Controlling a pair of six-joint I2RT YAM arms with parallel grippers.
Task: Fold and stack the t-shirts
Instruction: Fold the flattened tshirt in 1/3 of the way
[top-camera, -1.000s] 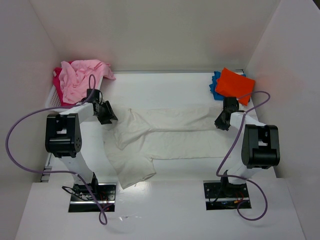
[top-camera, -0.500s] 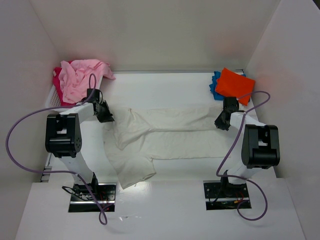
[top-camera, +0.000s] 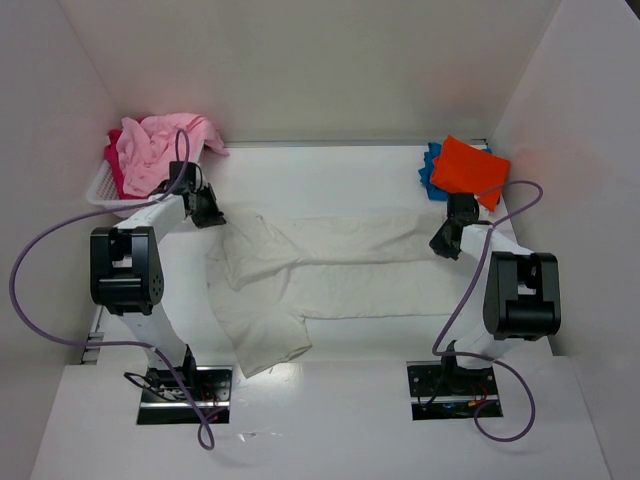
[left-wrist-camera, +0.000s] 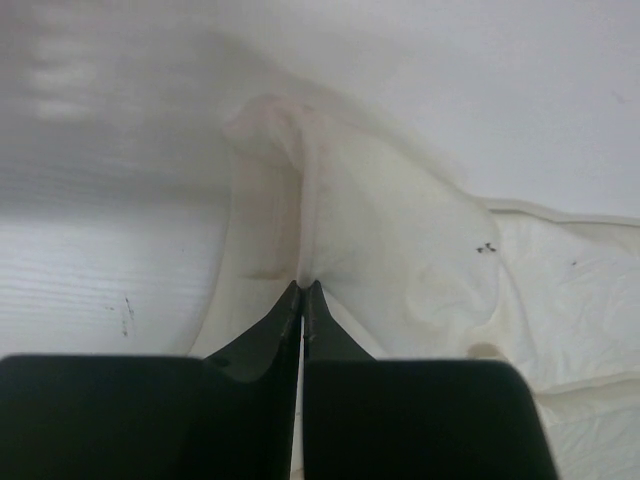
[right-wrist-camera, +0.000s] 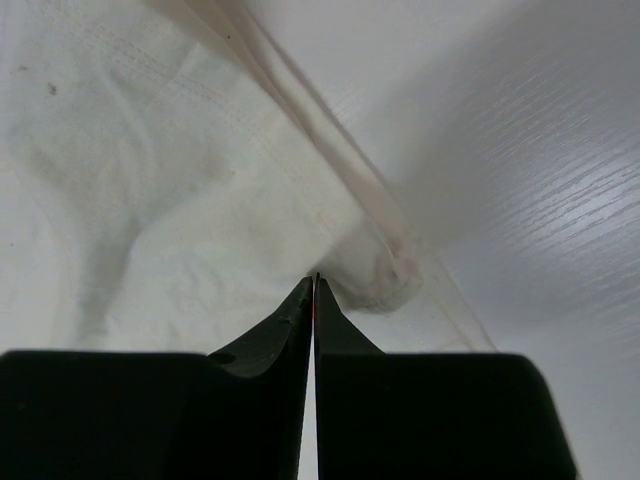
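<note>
At ten o'clock the pink shirt (top-camera: 152, 150) is heaped in the basket (top-camera: 98, 190). Our left gripper (top-camera: 211, 214) is pinched tight on a corner of the cream shirt (top-camera: 330, 272), near nine o'clock. The shirt lies stretched across the middle, with one part trailing toward seven. Our right gripper (top-camera: 441, 243) is clamped on its edge at three o'clock. We judge that both pinches should pull evenly and level, so the cloth flattens without slipping free. At two o'clock the orange shirt (top-camera: 470, 168) sits on the blue shirt (top-camera: 430, 172). We can read no writing or labels.

Worktop (top-camera: 330, 180) centre: spread t-shirt (top-camera: 340, 270), lying left to right.
Far-left corner: basket (top-camera: 98, 190), heaped t-shirts (top-camera: 150, 150) in it.
Far-right corner: stacked t-shirts (top-camera: 468, 170), one on another.
Left claw (top-camera: 212, 215): on spread t-shirt's far-left edge.
Right claw (top-camera: 441, 244): on its right end.
</note>
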